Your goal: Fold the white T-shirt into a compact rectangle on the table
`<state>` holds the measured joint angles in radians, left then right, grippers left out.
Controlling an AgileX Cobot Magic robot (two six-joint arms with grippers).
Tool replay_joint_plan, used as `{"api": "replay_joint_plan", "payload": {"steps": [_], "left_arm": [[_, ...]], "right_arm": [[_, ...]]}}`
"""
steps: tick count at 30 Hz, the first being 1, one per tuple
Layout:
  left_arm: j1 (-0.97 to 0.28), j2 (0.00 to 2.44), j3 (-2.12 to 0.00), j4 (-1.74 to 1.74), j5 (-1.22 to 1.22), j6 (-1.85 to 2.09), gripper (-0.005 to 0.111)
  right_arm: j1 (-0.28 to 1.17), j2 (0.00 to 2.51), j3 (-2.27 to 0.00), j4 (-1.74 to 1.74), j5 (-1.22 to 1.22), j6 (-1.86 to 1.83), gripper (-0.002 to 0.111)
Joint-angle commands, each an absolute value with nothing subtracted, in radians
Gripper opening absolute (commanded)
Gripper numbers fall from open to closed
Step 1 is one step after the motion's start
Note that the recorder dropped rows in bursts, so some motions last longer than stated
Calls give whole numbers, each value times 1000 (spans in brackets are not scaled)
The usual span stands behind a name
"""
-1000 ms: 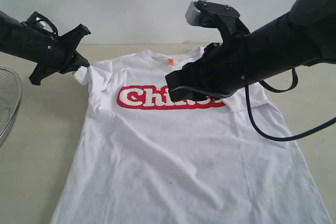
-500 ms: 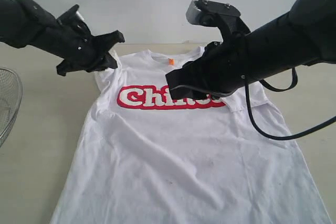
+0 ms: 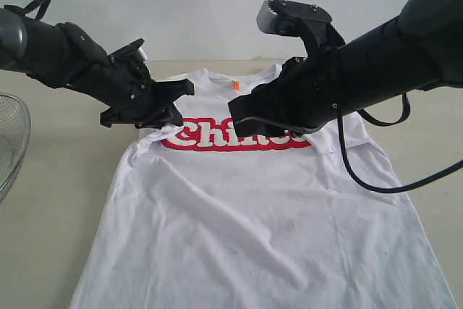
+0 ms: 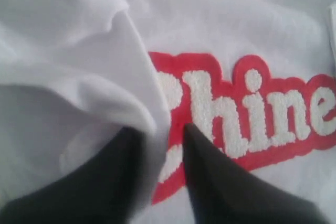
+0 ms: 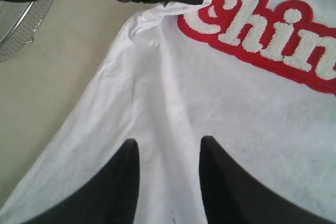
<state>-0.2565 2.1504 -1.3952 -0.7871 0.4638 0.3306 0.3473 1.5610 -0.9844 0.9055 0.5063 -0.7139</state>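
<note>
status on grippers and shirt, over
Left gripper open, folded-in sleeve between its fingers. Right gripper open above the white T-shirt, empty. Shirt print-up on the table. Wire basket clear.

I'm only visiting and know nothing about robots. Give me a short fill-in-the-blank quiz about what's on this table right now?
The white T-shirt lies on the table with its lettering facing ___.
The letters of the print are white, outlined in ___.
The neck tag is coloured ___.
The left gripper sits over the shirt's folded-in ___, beside the print's first letter.
Missing words: up; red; orange; sleeve.
</note>
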Motion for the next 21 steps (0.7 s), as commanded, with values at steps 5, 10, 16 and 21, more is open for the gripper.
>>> {"api": "replay_joint_plan", "payload": {"steps": [5,10,16,21], "left_arm": [[-263,2146,-1400,-871,586,583,76],[-263,2146,-1400,-1133,635,732,51],[-263,2146,-1400,-1238,688,808,48],[-263,2144,-1400,-1238,704,819,55]], "right_arm": [[349,1557,-986,905,501,-716,34],[349,1557,-986,905,501,-716,34],[349,1557,-986,905,501,-716,34],[349,1557,-986,905,501,-716,34]]}}
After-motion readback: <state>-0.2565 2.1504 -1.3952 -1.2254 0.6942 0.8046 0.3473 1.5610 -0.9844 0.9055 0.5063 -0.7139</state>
